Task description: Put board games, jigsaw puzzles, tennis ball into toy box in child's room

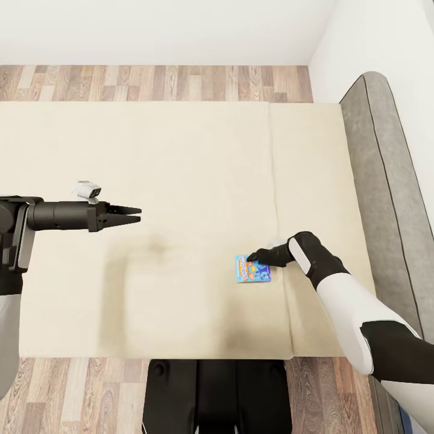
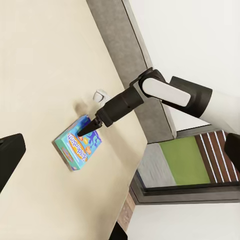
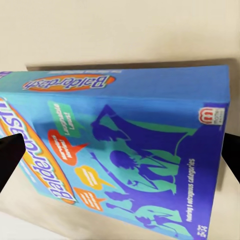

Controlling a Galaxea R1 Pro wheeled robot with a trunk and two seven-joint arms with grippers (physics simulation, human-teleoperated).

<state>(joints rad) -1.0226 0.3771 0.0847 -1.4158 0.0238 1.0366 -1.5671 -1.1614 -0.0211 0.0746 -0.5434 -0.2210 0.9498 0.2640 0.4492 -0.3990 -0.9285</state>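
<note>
Right gripper (image 1: 252, 258): fingers apart, we find them straddling the blue board game (image 1: 253, 269).
Box axis: crosswise, directly beneath.
Left gripper (image 1: 134, 215): far off, state unclear.

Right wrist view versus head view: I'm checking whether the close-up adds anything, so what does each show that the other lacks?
The right wrist view alone makes the blue board game print legible: Balderdash. The head view alone shows the left gripper hanging above the bed, the grey headboard and the wood floor. Both show the board game lying on the beige mattress.
</note>
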